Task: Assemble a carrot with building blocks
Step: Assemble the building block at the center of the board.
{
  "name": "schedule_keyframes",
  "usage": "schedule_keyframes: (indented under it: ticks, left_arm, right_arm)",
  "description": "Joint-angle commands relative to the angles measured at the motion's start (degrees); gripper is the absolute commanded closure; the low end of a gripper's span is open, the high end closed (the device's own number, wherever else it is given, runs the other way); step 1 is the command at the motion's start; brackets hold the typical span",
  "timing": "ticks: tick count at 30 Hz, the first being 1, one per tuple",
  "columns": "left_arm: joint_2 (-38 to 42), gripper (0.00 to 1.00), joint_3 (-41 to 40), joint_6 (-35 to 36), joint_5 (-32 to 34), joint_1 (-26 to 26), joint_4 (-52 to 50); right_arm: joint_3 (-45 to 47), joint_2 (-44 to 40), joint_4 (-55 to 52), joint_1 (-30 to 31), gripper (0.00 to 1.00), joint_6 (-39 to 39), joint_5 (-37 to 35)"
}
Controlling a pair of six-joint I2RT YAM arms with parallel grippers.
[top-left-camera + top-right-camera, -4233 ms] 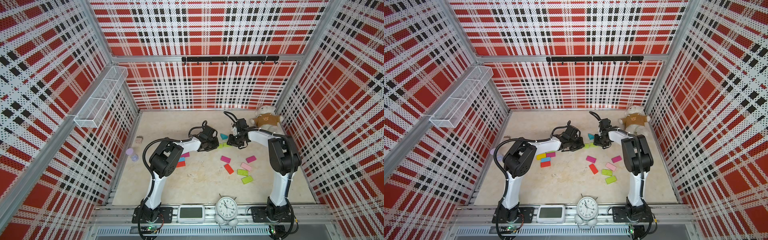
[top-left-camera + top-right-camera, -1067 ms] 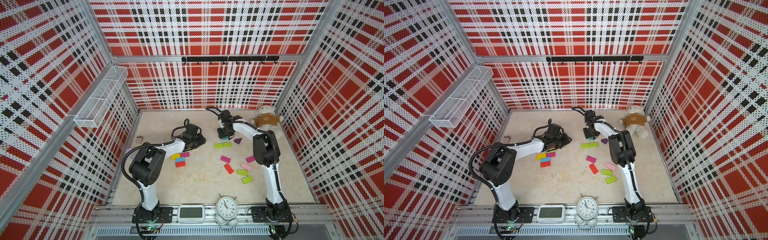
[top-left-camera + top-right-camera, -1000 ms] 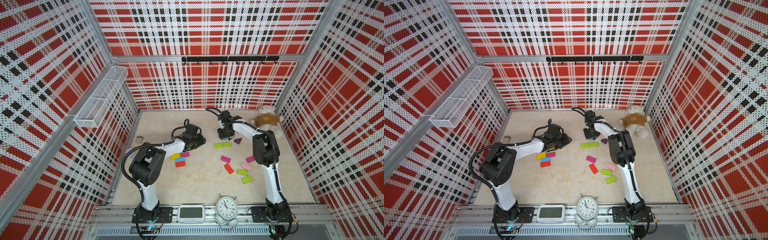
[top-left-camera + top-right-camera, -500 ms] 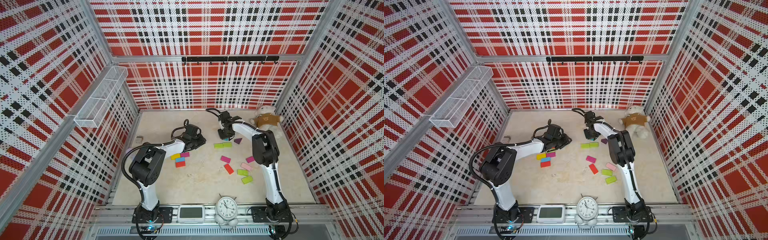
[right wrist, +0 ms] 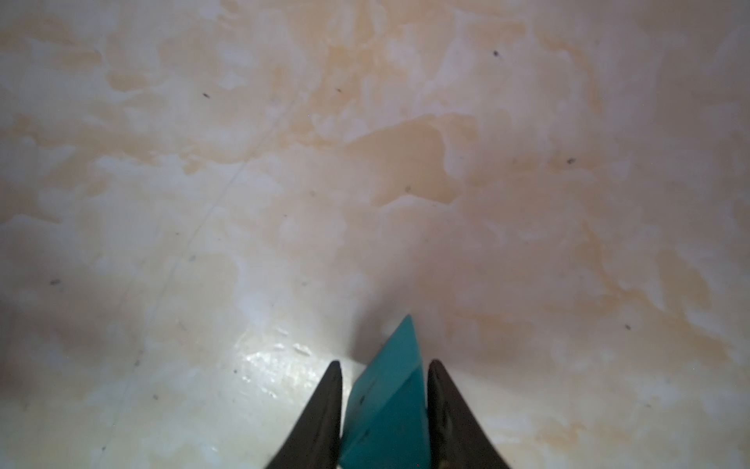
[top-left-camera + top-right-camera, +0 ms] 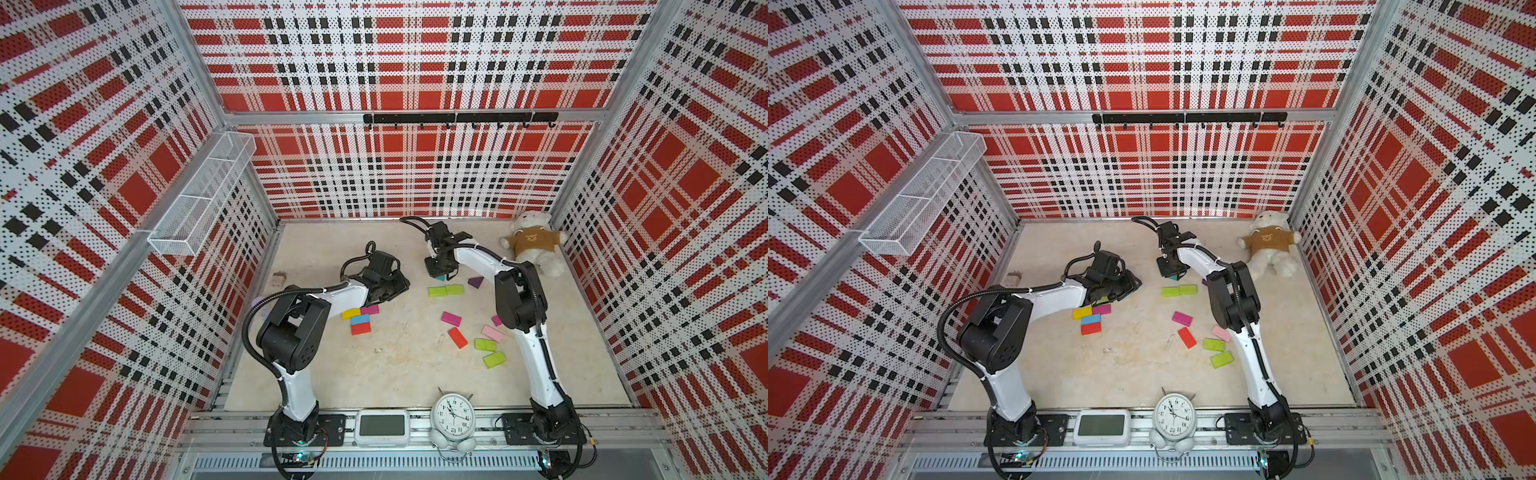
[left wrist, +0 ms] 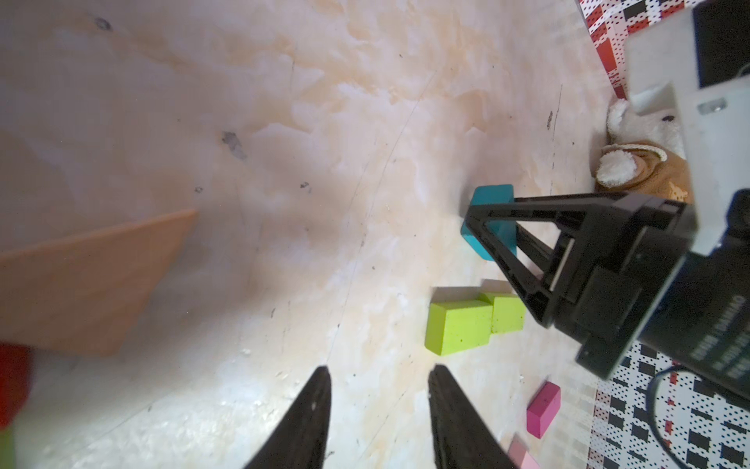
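Observation:
My right gripper (image 5: 383, 365) is shut on a teal triangular block (image 5: 389, 390), low at the floor, behind two lime green blocks (image 6: 446, 291) that lie end to end. From above, the right gripper (image 6: 439, 270) covers most of the teal block (image 6: 439, 277). A purple triangle (image 6: 476, 282) lies just right of the lime pair. My left gripper (image 7: 379, 369) is open and holds nothing; it sits left of the lime pair (image 7: 466, 325), beside a tan block (image 7: 81, 280). In both top views the left gripper (image 6: 390, 286) rests above a yellow, magenta, blue and red cluster (image 6: 360, 320).
Loose magenta (image 6: 451, 318), red (image 6: 457, 337), pink (image 6: 493, 333) and lime (image 6: 494, 359) blocks lie by the right arm. A teddy bear (image 6: 534, 245) sits at the back right. A beige plug cube (image 6: 279, 279) is by the left wall. A clock (image 6: 453, 415) and a display (image 6: 381, 426) stand at the front rail.
My right gripper's jaws have closed onto the teal triangular block over the last second. The left arm has risen a little and its gripper has opened.

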State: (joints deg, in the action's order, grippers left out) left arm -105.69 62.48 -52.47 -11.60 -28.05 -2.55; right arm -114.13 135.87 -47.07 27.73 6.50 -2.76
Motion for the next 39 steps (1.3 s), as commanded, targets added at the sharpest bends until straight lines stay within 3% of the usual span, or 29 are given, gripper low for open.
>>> schedule_keyframes:
  ticks: [1,32,39]
  left_arm:
    - [2.42,0.56,-0.78,-0.52,0.25,0.57,1.14]
    - [4.02,0.56,-3.28,-0.62,0.12,0.63,2.11]
    - [3.93,0.56,-3.57,-0.79,-0.01,0.59,2.55]
  right_arm:
    - [-2.5,1.45,-0.74,1.17,0.65,0.27,0.88]
    - [0.92,-0.92,-0.39,4.84,0.64,1.32,1.18]
    - [1.83,-1.88,-0.22,5.15,0.58,1.41,0.72]
